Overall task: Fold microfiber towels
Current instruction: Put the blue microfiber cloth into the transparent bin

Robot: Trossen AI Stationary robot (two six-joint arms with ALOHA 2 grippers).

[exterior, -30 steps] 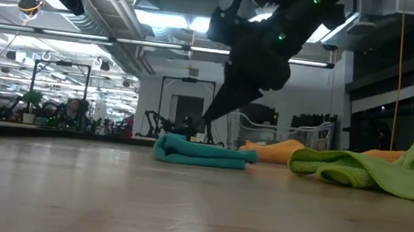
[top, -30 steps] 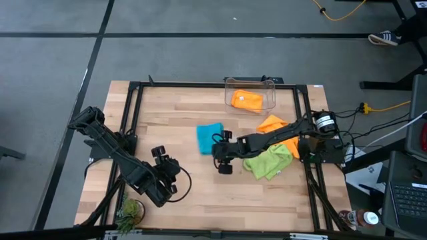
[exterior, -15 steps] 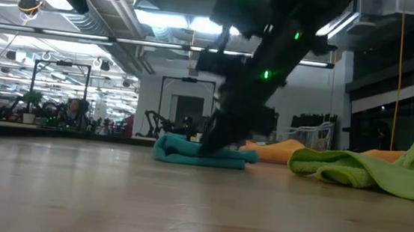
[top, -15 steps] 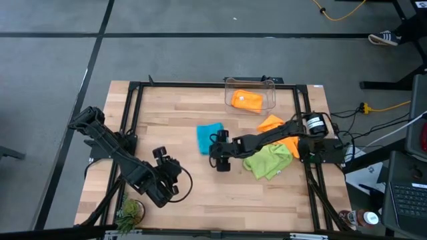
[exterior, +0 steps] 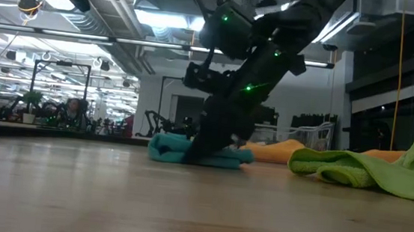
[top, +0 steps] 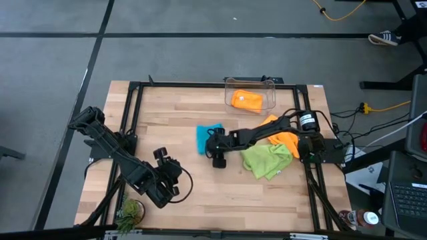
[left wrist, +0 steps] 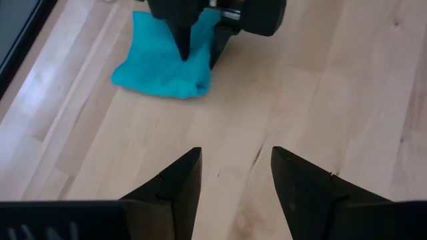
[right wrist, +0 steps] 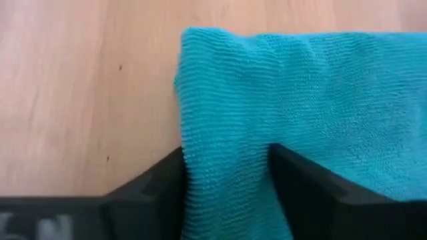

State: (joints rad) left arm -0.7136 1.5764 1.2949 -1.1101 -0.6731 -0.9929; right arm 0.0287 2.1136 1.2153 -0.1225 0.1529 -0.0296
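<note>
We saw the clear plastic bin (top: pixel 252 93) standing at the far edge of the table (top: pixel 187 113), right of centre, and inside it lay one orange towel (top: pixel 246 100), bunched toward the bin's left half. The second orange towel (top: pixel 279 133) lay loose on the wood near the right edge, partly under the right arm, and the lime green towel (top: pixel 267 159) sat crumpled just nearer than it, the two touching. The teal-blue towel (top: pixel 206 137) lay around the middle of the table, well apart from the bin. The right gripper (top: pixel 215 145) had reached leftward to this towel's near right corner; in its own wrist view its two fingers (right wrist: pixel 157 190) stood apart with a ridge of the teal cloth (right wrist: pixel 280 113) running between them, pressed down on it, though we could not tell whether they had clamped on it. In the low view the gripper (exterior: pixel 212 143) touched the cloth (exterior: pixel 165 146) at table level. The left gripper (top: pixel 162 162) waited over the near left part of the table, its fingers (left wrist: pixel 177 183) apart and empty, above bare wood.
</note>
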